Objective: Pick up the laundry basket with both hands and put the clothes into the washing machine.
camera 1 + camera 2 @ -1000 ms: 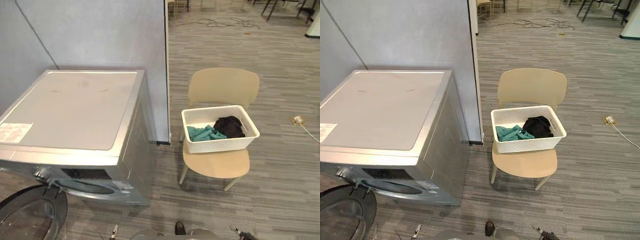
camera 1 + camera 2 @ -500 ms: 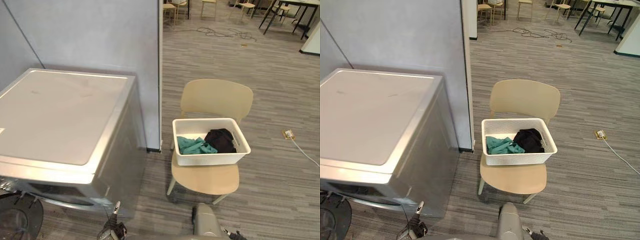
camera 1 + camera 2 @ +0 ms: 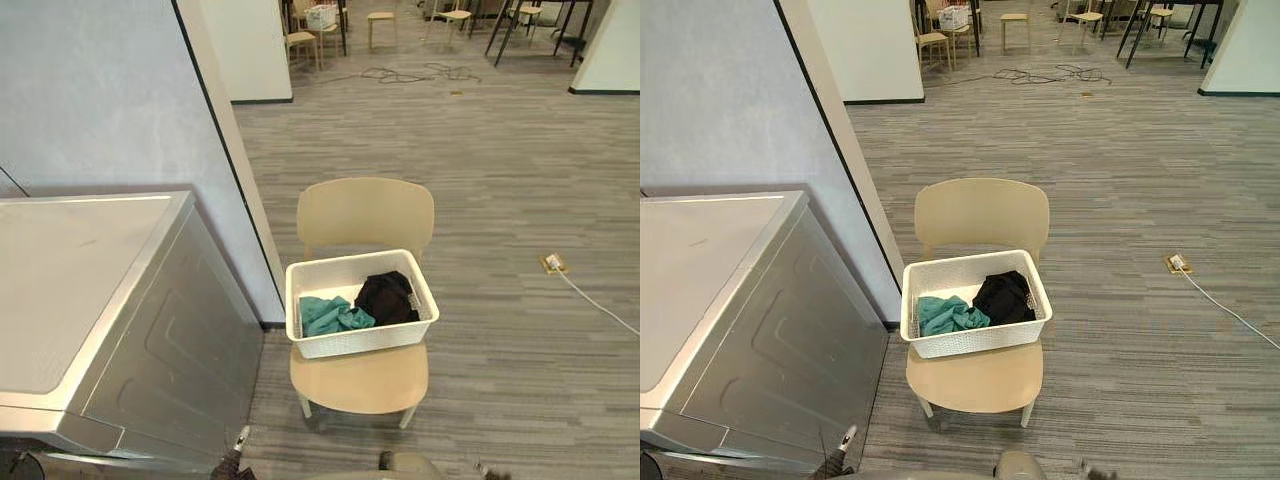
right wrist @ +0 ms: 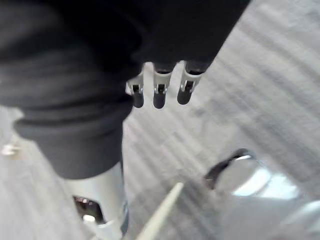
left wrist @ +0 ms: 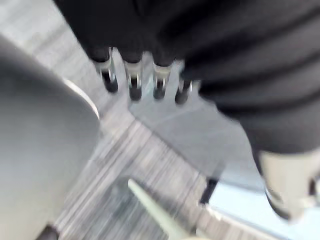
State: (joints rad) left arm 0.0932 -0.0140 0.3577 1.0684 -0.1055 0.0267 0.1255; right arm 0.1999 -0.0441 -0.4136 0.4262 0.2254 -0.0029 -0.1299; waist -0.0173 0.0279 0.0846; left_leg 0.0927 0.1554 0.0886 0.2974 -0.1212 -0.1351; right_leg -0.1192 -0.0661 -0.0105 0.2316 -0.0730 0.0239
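A white laundry basket [image 3: 358,341] stands on the seat of a beige chair [image 3: 365,214] in the middle of the floor. Inside it lie a teal garment [image 3: 326,314] on the left and a black garment [image 3: 386,297] on the right. The silver washing machine [image 3: 95,300] takes up the left side, just left of the chair. My left hand [image 5: 133,76] hangs low with straight fingers and holds nothing. My right hand [image 4: 159,86] hangs the same way over the carpet, also with nothing in it. Both hands are well short of the basket.
A grey partition wall [image 3: 100,90] rises behind the machine and ends beside the chair. A floor socket with a white cable [image 3: 552,263] lies on the carpet to the right. Chairs and tables [image 3: 300,40] stand far back.
The whole picture has shifted: the camera has turned right, so the chair and basket now sit near the middle and the machine at the left edge. The things themselves stayed put.
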